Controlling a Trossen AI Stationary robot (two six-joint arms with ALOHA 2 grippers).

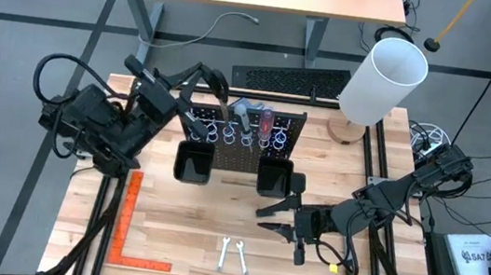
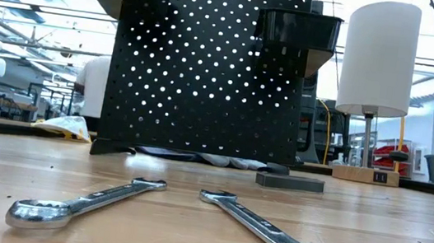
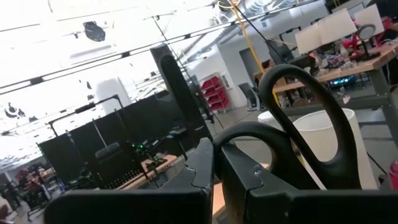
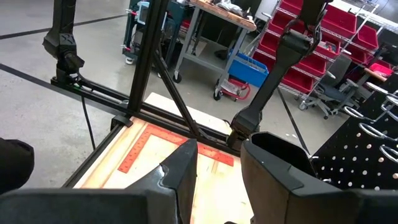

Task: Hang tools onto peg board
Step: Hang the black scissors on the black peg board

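The peg board [image 1: 247, 138] stands upright mid-table with a row of wire rings [image 1: 227, 135] and two black bins [image 1: 194, 162] on its near face. A red-handled screwdriver [image 1: 267, 121] and a grey tool [image 1: 241, 109] sit in the rings. My left gripper [image 1: 212, 81] is high above the board's far left, shut on black-handled scissors [image 3: 298, 124]. Two silver wrenches [image 2: 82, 205] [image 2: 270, 232] lie flat on the table near its front edge. My right gripper [image 1: 278, 213] hovers open and holds nothing, near the right bin. My left gripper has the scissors between its shut fingers [image 3: 249, 177], at one of the two handle loops [image 3: 245, 134]. The loops stick out past the fingertips, lifted clear of the table and the board. The fingers themselves hide the place of contact.
An orange square ruler [image 1: 131, 227] lies at the table's near left. A white lamp [image 1: 382, 79] stands at the far right corner, and a keyboard [image 1: 290, 77] lies behind the board. Bare wood shows around the wrenches.
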